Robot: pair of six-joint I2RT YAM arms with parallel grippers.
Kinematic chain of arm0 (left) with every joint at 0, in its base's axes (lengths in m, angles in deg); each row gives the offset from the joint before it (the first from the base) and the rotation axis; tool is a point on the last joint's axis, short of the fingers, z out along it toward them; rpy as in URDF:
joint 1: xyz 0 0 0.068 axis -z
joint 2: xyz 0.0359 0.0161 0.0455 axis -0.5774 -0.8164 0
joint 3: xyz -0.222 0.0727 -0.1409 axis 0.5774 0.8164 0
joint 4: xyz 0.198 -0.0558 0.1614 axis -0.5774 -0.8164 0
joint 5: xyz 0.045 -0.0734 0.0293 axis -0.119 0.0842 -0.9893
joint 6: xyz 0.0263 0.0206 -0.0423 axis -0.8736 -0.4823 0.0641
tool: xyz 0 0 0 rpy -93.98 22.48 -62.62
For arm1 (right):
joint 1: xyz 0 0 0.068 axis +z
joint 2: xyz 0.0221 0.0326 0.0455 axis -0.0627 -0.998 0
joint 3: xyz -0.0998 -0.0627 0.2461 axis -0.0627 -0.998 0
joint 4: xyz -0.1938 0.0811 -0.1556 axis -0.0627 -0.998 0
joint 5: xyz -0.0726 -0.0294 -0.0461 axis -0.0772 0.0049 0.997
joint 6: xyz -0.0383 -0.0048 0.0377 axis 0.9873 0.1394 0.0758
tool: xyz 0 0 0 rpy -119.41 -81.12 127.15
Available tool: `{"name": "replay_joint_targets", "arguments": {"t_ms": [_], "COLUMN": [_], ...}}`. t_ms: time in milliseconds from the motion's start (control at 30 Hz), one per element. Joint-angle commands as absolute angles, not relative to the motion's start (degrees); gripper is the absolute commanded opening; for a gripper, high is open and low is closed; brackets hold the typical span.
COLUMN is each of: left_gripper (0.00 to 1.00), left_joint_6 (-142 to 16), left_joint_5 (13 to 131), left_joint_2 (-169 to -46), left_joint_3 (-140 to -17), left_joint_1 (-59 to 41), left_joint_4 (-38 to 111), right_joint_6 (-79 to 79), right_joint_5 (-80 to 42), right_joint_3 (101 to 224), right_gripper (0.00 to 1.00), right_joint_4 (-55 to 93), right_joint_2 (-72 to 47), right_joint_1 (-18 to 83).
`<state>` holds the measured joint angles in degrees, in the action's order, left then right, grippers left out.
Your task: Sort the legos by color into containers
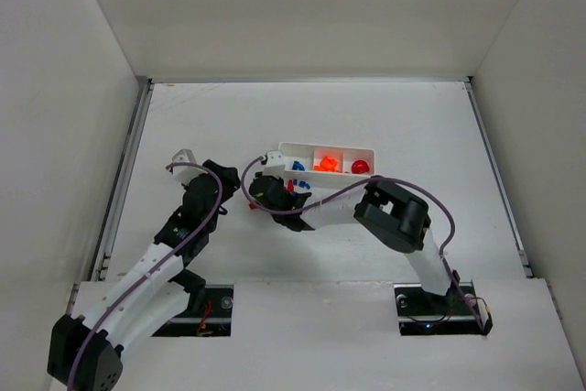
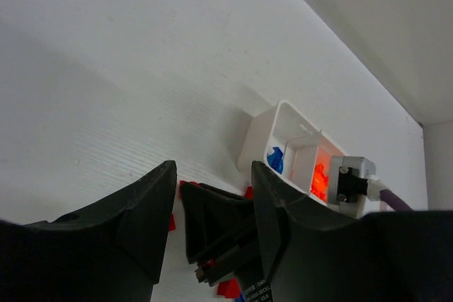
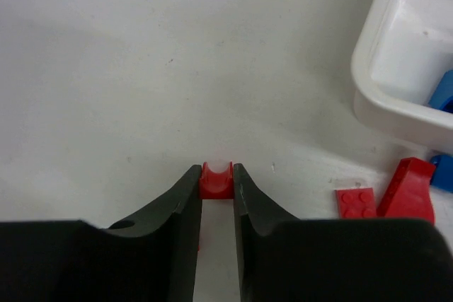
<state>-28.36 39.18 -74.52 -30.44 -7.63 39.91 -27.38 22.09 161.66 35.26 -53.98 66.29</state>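
Note:
My right gripper (image 3: 216, 175) is shut on a small red arched lego (image 3: 216, 180) that rests on the table, left of the white tray (image 3: 396, 117). In the top view the right gripper (image 1: 259, 191) is just in front of the tray's (image 1: 286, 147) left end. The three containers hold blue legos (image 1: 298, 166), orange legos (image 1: 325, 164) and red legos (image 1: 359, 168). Loose red legos (image 3: 356, 201) (image 3: 409, 189) and blue ones (image 3: 442, 172) lie by the tray. My left gripper (image 2: 212, 175) is open and holds nothing, just left of the right gripper.
White walls enclose the table on three sides. In the left wrist view the right gripper's black fingers (image 2: 212, 224) sit close ahead, with the tray (image 2: 262, 132) beyond. Bare table surface (image 1: 412, 125) stretches behind and to the right of the tray.

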Motion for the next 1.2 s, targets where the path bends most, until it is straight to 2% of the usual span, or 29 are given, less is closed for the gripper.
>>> {"name": "replay_joint_targets", "arguments": {"t_ms": [0, 233, 433, 633, 833, 1000, 1067, 1167], "left_gripper": [0.44, 0.43, 0.4, 0.38, 0.38, 0.38, 0.38, 0.37], "left_joint_6": [-28.07, -28.52, -29.65, -36.15, -40.29, -42.13, -42.93, -44.07], "left_joint_5": [36.07, 35.46, 32.3, 30.09, 29.92, 30.35, 30.8, 30.62], "left_joint_2": [-73.22, -74.09, -84.36, -97.54, -107.22, -113.19, -115.22, -117.16], "left_joint_3": [-28.56, -26.36, -30.04, -36.63, -41.82, -44.28, -45.25, -46.31], "left_joint_1": [-7.72, -5.0, 8.43, 21.89, 27.26, 27.97, 28.58, 30.07], "left_joint_4": [36.17, 36.08, 41.43, 43.72, 42.94, 42.94, 42.76, 42.5], "right_joint_6": [-27.77, -25.06, -23.82, -24.78, -24.96, -24.35, -23.91, -23.73], "right_joint_5": [24.43, 28.56, 30.15, 26.47, 19.97, 17.14, 17.14, 17.84], "right_joint_3": [162.78, 152.77, 138.53, 126.48, 122.78, 124.09, 124.88, 125.24], "right_gripper": [0.22, 0.18, 0.19, 0.21, 0.21, 0.22, 0.26, 0.41], "right_joint_4": [35.53, 40.27, 42.12, 41.33, 40.98, 41.51, 41.51, 41.68], "right_joint_2": [-53.16, -37.36, -20.56, -8.43, -5.95, -9.54, -11.04, -11.93], "right_joint_1": [66.04, 66.13, 61.75, 50.42, 40.13, 37.13, 37.12, 37.3]}}
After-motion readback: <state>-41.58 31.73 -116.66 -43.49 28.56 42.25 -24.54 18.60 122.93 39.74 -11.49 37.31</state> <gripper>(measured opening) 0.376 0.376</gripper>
